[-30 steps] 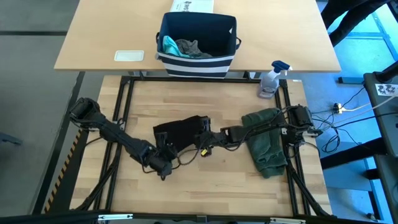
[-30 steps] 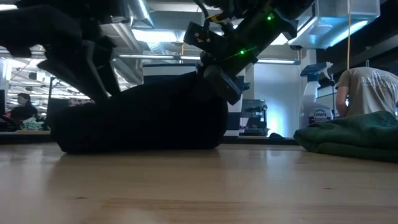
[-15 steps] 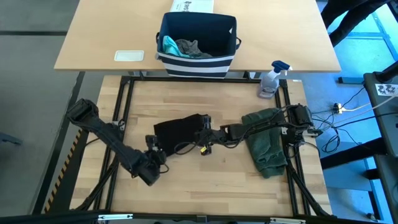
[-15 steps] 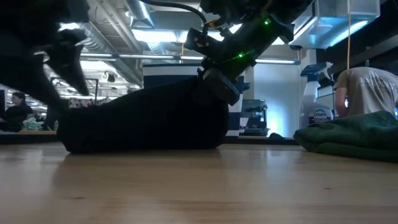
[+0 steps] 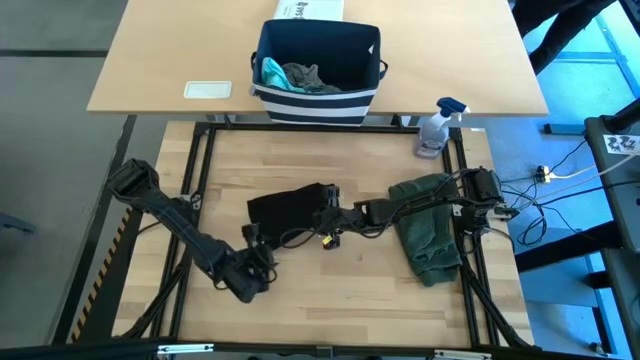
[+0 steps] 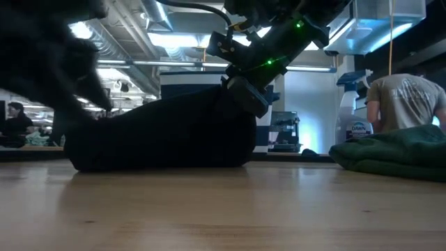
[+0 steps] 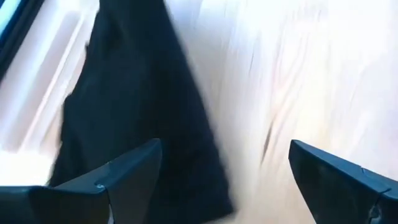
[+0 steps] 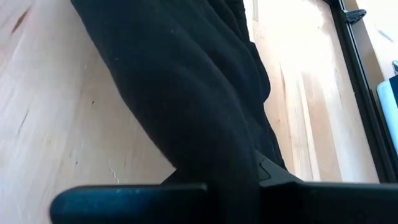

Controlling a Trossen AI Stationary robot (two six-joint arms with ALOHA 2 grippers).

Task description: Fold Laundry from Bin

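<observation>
Black T-shirt (image 5: 290, 207) lay as a compact folded bundle mid-table, soft matte knit, rounded hump in the low view (image 6: 164, 132), thick rolled edges in the right wrist view (image 8: 186, 81); right gripper (image 5: 325, 208) was clamped on the bundle's right edge, fingers closed with black cloth pinched between them, arm stretched in flat from the right side; left gripper (image 5: 252, 238) sat just off the bundle's near-left corner, jaws spread wide and holding nothing, both dark angular fingers (image 7: 118, 180) apart in the left wrist view with the black cloth (image 7: 137, 106) ahead of them and bare wood between; olive-green piece (image 5: 428, 225) lay folded on the right part of the table, thicker fleecy fabric, partly under the right arm, a low lumpy pile in the low view (image 6: 394, 155); bin (image 5: 318, 62) stood on the far light-coloured table, rectangular navy fabric with white stripes at the base, a teal piece (image 5: 271, 72) and a crumpled grey piece (image 5: 308, 78) inside; work table (image 5: 330, 300) was pale butcher-block planks in a black frame; clear spray bottle (image 5: 436, 127) with a blue trigger stood at its far right corner; a person (image 6: 404, 97) in a light T-shirt showed in the room behind.
</observation>
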